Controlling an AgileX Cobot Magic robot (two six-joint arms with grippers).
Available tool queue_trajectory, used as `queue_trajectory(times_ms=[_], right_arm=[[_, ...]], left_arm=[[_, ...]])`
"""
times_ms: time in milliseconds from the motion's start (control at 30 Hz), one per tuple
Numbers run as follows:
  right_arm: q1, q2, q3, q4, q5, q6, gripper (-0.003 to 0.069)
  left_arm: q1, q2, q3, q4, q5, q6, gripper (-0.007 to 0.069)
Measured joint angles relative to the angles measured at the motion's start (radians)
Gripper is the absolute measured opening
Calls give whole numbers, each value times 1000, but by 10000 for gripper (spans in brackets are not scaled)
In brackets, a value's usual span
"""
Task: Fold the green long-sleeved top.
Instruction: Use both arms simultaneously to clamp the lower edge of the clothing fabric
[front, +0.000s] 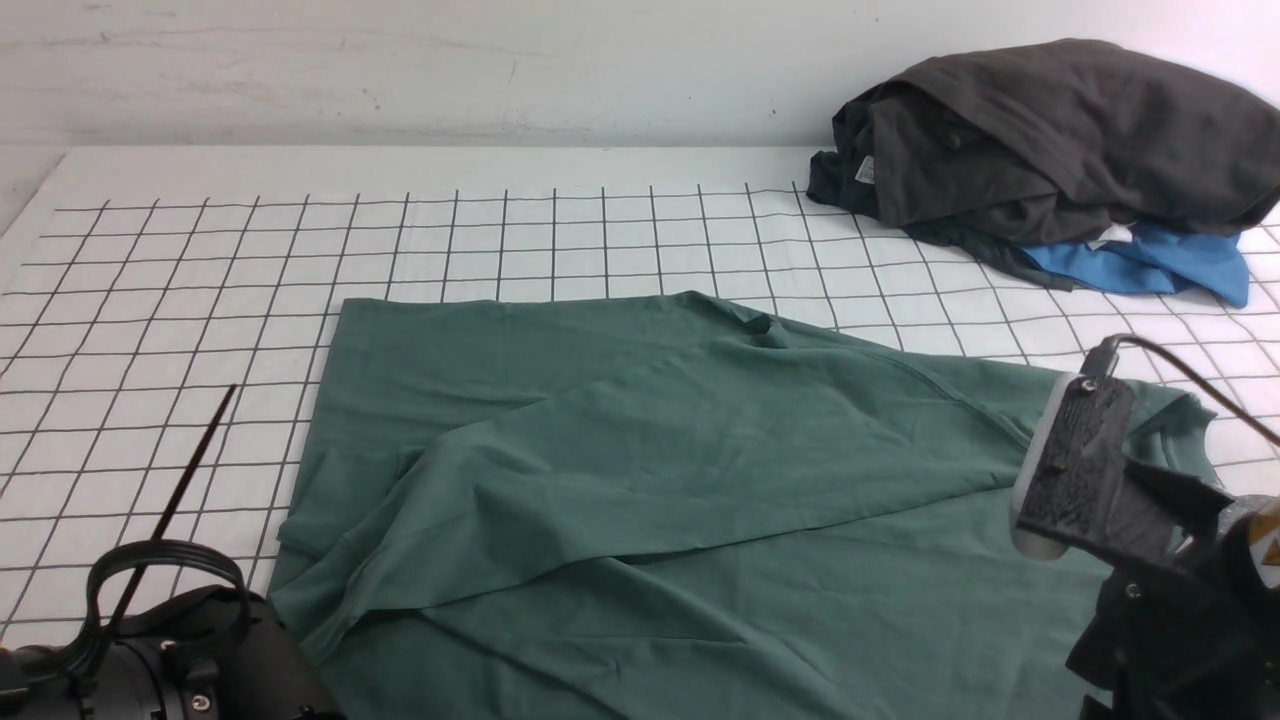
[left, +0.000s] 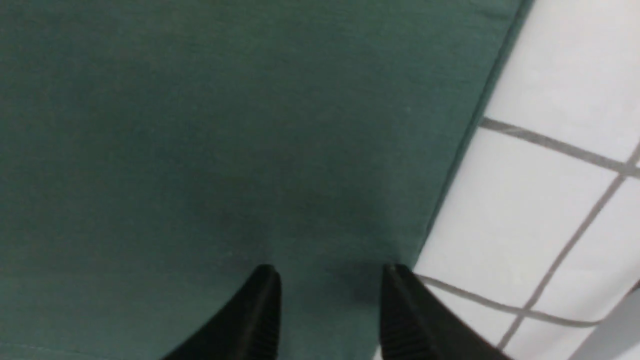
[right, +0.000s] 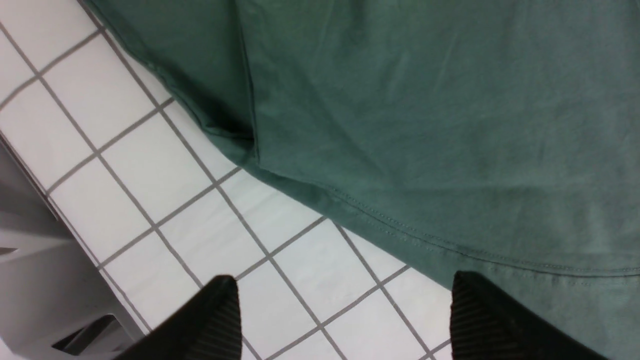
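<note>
The green long-sleeved top lies spread on the gridded table, with a sleeve folded slantwise across its body. No logo or label shows on it. My left gripper is open just above the top's cloth, close to its side edge; only part of the left arm shows in the front view. My right gripper is open wide over bare grid, beside the stitched hem of the top. The right arm stands at the top's right edge; its fingers are hidden in the front view.
A dark grey-black heap of clothes lies at the far right, on a bright blue garment. The white gridded table cover reaches back to the wall. A thin black rod slants up at the near left.
</note>
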Motion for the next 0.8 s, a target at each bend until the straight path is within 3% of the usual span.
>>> queue_trajectory(times_ms=[133,267,567,800], right_arm=[[0,0,0,23,0,1,514],[0,-1,0,35,-10,1,514],[0,-1,0,56,-18,1,514],[0,-1,0,59,-25,1,514]], left_arm=[[0,0,2,-12,37,11,461],[0,0,26,15,-1,20,514],[0,0,45,178,-67,-98,449],[0,0,45,229,-74,-148,382]])
